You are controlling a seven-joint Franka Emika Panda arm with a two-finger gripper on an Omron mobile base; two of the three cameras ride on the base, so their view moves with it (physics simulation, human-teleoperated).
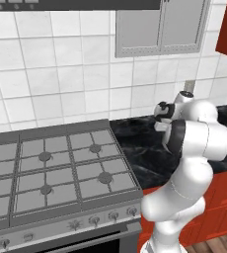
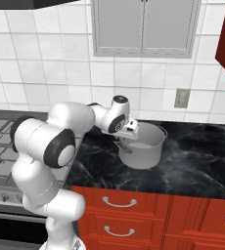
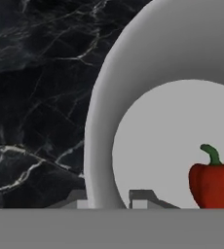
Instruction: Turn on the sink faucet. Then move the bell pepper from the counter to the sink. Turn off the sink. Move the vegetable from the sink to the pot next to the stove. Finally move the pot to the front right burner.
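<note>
A home kitchen: gas stove (image 1: 51, 173), white tiled wall (image 1: 61, 74), black marble counter (image 2: 197, 156), red cabinets (image 2: 148, 219).

Red bell pepper (image 3: 215, 181) sits inside grey pot (image 2: 143, 144) on counter (image 2: 197, 161).

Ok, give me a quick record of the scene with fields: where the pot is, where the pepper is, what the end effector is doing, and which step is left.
pot: on the black counter, right of the stove
bell pepper: inside the pot, on its floor
end effector: fingers straddle the pot's rim, one inside the wall and one outside, closed on it
front right burner: bare, no pot on it
step left: carry the pot to the front right burner
</note>
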